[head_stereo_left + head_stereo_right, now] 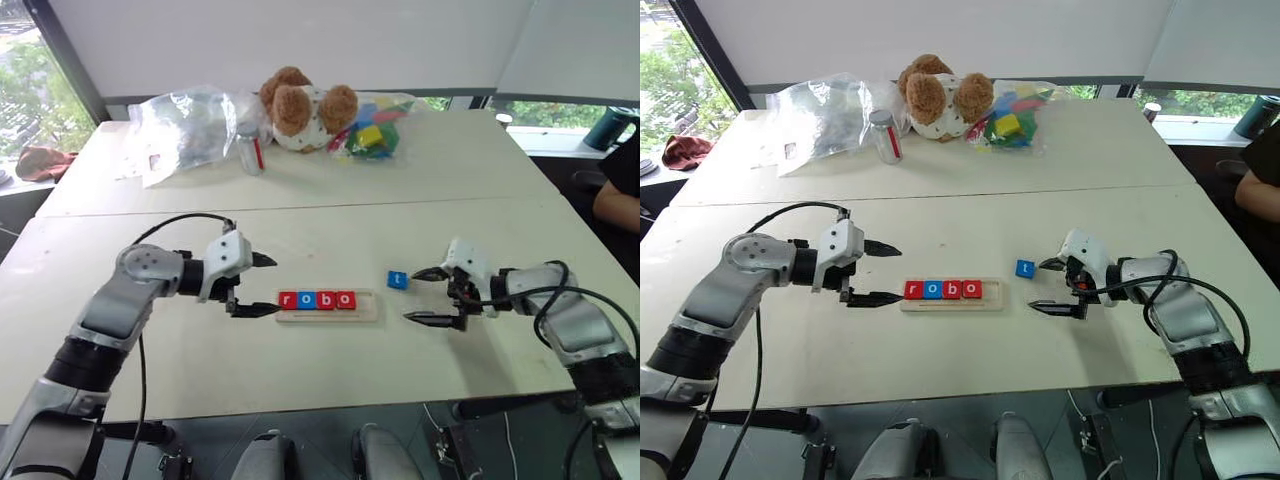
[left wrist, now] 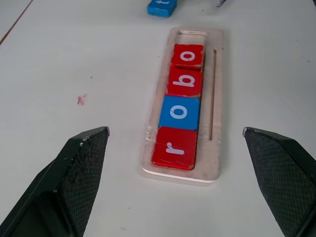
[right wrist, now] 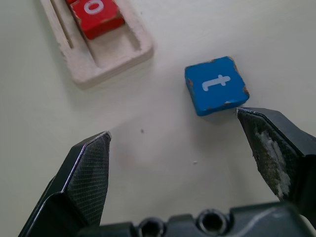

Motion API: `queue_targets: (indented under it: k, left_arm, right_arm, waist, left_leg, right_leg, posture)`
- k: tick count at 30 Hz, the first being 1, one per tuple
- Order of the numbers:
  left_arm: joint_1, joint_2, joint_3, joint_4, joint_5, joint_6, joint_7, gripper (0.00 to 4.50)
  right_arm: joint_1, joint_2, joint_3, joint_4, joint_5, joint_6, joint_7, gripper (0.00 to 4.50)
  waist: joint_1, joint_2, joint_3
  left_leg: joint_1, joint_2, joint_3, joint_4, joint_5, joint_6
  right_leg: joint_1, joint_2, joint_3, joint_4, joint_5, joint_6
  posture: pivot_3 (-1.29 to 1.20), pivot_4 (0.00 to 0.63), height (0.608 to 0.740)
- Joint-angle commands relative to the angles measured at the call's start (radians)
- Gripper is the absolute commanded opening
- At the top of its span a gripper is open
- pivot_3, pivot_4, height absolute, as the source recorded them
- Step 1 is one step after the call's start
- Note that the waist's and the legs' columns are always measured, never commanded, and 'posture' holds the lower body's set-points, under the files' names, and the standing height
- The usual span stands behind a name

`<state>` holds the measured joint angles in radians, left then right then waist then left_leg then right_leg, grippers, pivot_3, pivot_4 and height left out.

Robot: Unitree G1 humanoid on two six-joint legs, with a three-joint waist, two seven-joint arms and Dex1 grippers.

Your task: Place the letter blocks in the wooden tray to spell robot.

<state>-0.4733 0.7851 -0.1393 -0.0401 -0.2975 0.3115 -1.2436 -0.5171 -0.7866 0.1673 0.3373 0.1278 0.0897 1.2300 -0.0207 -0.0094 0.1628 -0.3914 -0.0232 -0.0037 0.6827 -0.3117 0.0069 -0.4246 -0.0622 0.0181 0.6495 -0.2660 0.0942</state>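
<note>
Blue t block [image 3: 216,85] lies flat on table [image 1: 200,360], just beside wooden tray [image 2: 218,103]; light, rigid, thin; pinch opposite edges; right gripper [image 3: 187,163] and left gripper [image 2: 175,185] both spread wide, empty.

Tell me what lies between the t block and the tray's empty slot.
Only bare table. The right wrist view shows the t block lying flat, apart from the tray, with nothing between them.
</note>
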Motion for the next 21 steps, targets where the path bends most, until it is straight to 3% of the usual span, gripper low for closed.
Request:
queue_targets:
  k: [1,9,12,17,18,21]
  left_arm:
    - [0.018,0.029,0.048,-0.053,-0.021,0.016,0.002,4.50]
    - [0.069,0.026,0.065,-0.112,-0.023,0.047,0.052,4.50]
    - [0.068,0.022,0.060,-0.110,-0.015,0.046,0.063,4.50]
    - [0.067,0.016,0.049,-0.098,-0.008,0.036,0.069,4.50]
    - [0.065,0.014,0.046,-0.094,-0.006,0.033,0.070,4.50]
    - [0.059,0.014,0.040,-0.076,0.004,0.019,0.064,4.50]
  right_arm:
    - [-0.089,0.034,-0.003,0.165,-0.028,-0.154,0.025,4.43]
    - [-0.183,0.097,0.000,0.387,-0.049,-0.244,0.065,4.43]
    - [-0.198,0.116,-0.015,0.432,-0.041,-0.229,0.060,3.65]
    - [-0.190,0.131,-0.038,0.414,-0.011,-0.184,0.079,1.30]
    - [-0.185,0.129,-0.040,0.401,-0.010,-0.178,0.084,1.11]
    - [-0.179,0.119,-0.054,0.318,0.009,-0.125,0.097,1.11]
  waist:
    - [0.002,0.000,0.000]
    - [0.007,0.000,0.000]
    - [0.005,0.000,0.000]
    - [0.004,0.000,0.000]
    - [0.004,0.000,0.000]
    - [0.005,0.000,0.000]
  left_leg:
    - [0.000,0.000,0.000,0.000,0.000,0.000]
    - [-0.001,0.000,-0.001,0.000,0.000,-0.001]
    - [0.000,0.000,-0.001,0.000,0.000,-0.001]
    - [0.000,0.000,-0.001,0.000,0.001,-0.002]
    - [0.000,0.000,-0.001,0.000,0.001,-0.002]
    - [0.000,0.000,-0.001,0.000,0.000,-0.002]
  right_leg:
    - [0.000,0.000,0.000,0.000,0.000,0.000]
    - [0.000,-0.002,0.001,-0.001,0.000,0.000]
    - [0.000,-0.002,0.001,0.000,0.000,0.000]
    - [0.000,-0.002,0.001,0.000,0.000,0.000]
    - [0.000,-0.002,0.001,0.000,0.000,0.000]
    - [0.000,-0.002,0.001,0.000,0.000,0.000]
  posture:
    - [0.00,0.150,0.740]
    - [0.00,0.150,0.740]
    - [0.00,0.150,0.740]
    - [0.00,0.150,0.740]
    - [0.00,0.150,0.740]
    - [0.00,0.150,0.740]
